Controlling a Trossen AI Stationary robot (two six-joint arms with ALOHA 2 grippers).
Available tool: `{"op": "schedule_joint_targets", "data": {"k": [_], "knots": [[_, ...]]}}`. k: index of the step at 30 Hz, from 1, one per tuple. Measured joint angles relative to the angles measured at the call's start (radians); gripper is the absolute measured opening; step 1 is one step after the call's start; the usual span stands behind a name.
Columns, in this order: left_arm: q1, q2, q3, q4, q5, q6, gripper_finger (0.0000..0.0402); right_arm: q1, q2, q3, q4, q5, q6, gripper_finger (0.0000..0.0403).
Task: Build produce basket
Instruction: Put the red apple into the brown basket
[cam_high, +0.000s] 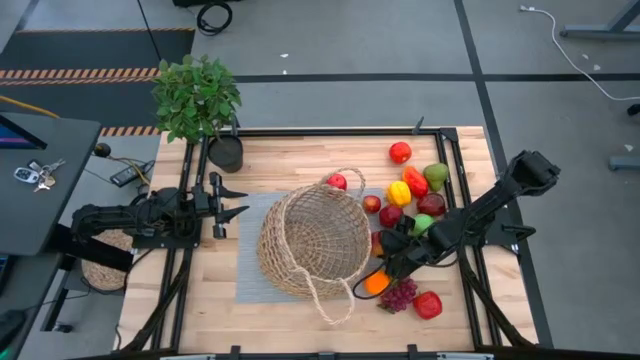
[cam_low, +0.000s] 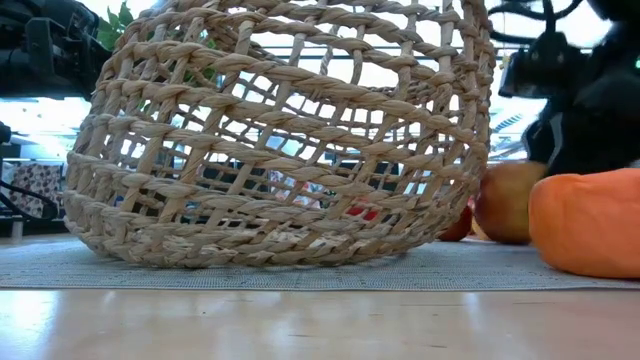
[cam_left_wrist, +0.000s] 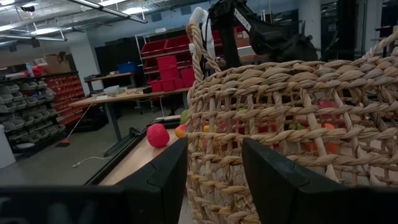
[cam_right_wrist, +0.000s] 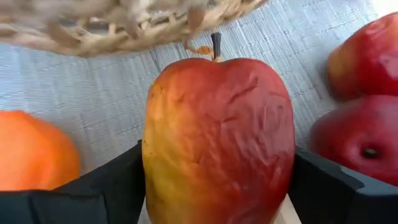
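Observation:
The tan wicker basket (cam_high: 313, 240) stands upright on a grey mat (cam_high: 250, 280), and it fills the low view (cam_low: 280, 140). My right gripper (cam_high: 383, 246) is just right of the basket, shut on a red-yellow apple (cam_right_wrist: 217, 137). An orange (cam_high: 376, 283), purple grapes (cam_high: 398, 295) and a red apple (cam_high: 428, 304) lie near it. More produce lies farther back, among it a yellow pepper (cam_high: 399, 193) and a green apple (cam_high: 423, 224). My left gripper (cam_high: 240, 201) is open and empty, just left of the basket, whose wall shows past its fingers (cam_left_wrist: 214, 180). My right gripper pinches the red-yellow apple by two opposite sides (cam_right_wrist: 152, 168) between its two fingers (cam_right_wrist: 323, 180). The fingers slant down from the table's right side. The apple's stem (cam_right_wrist: 216, 45) points away from the gripper toward the basket. The apple (cam_low: 510, 203) is low over the mat; whether it is lifted I cannot tell.
A black plant pot (cam_high: 226, 152) with a leafy plant (cam_high: 196, 95) stands at the table's far left corner. The basket's looped handle (cam_high: 335, 300) reaches toward the near edge. Bare wood shows along the near edge (cam_high: 200, 320).

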Motion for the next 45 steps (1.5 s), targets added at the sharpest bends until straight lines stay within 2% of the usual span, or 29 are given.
{"op": "schedule_joint_targets", "data": {"k": [5, 10, 15, 20, 31, 38, 45], "knots": [[0.0, 0.0, 0.0, 0.0, 0.0, 0.0, 0.016, 0.0, -0.095, 0.142, -0.187, 0.004, -0.008, 0.0328], [0.0, 0.0, 0.0, 0.0, 0.0, 0.0, 0.016, 0.0, -0.156, 0.359, -0.375, 0.041, -0.075, 0.0329], [0.0, 0.0, 0.0, -0.001, 0.0, 0.0, 0.016, 0.0, -0.187, 0.54, -0.4, 0.149, -0.223, 0.0329], [0.0, 0.0, 0.0, -0.001, 0.0, 0.0, 0.016, 0.0, -0.19, 0.65, -0.344, 0.245, -0.372, 0.033], [0.0, 0.0, 0.0, -0.001, 0.0, 0.0, 0.016, 0.0, -0.189, 0.667, 0.119, 0.259, -0.864, 0.0331], [0.0, 0.0, 0.0, -0.001, 0.0, 0.0, 0.016, -0.002, -0.179, 0.667, 0.136, 0.403, -1.054, 0.0332], [0.0, 0.0, 0.0, -0.001, 0.0, 0.0, 0.016, -0.019, -0.179, 0.667, 0.128, 0.407, -1.316, 0.0332]]}}
